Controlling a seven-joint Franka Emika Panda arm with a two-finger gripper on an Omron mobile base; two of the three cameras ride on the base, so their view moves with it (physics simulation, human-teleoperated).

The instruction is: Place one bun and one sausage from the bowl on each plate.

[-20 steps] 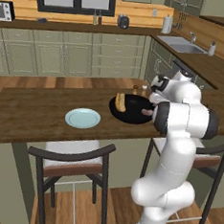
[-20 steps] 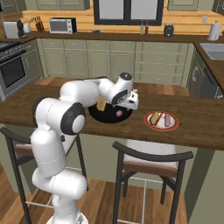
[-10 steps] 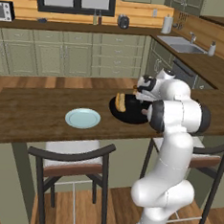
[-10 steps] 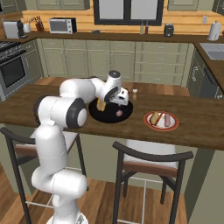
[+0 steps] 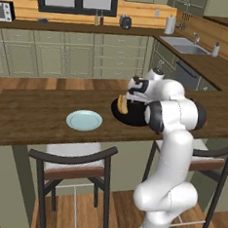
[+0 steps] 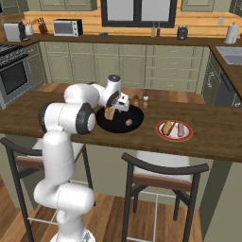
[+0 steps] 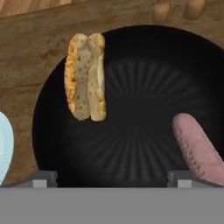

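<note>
Over the black bowl [image 7: 131, 109], the jaws stand wide and empty; I'd centre them across the bun [image 7: 85, 76] before lowering.

A split bun [image 7: 85, 76] and a pink sausage [image 7: 197, 148] are seen lying apart in the black bowl [image 7: 131, 144]. The pale blue plate [image 5: 84, 120] is left bare, while the red-rimmed plate [image 6: 162, 135] is loaded.
</note>
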